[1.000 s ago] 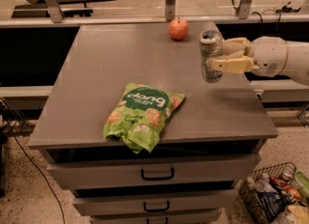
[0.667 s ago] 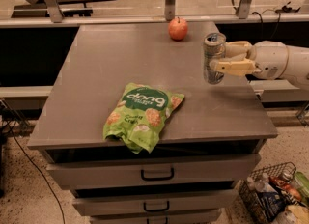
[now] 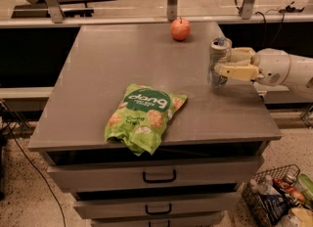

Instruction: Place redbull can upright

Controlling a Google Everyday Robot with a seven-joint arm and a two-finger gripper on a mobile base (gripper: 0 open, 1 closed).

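The claw [image 3: 224, 64] reaches in over the counter's [image 3: 122, 64] right edge, its two pale fingers [image 3: 238, 72] closed on either side of the redbull can [image 3: 218, 54]. The can stands upright just inside that edge, though whether its base rests on the surface is hard to tell. Beyond it, an apple [image 3: 180, 29] sits near the far edge. A green snack bag [image 3: 144, 117] lies flat by the front edge, well apart from the can.
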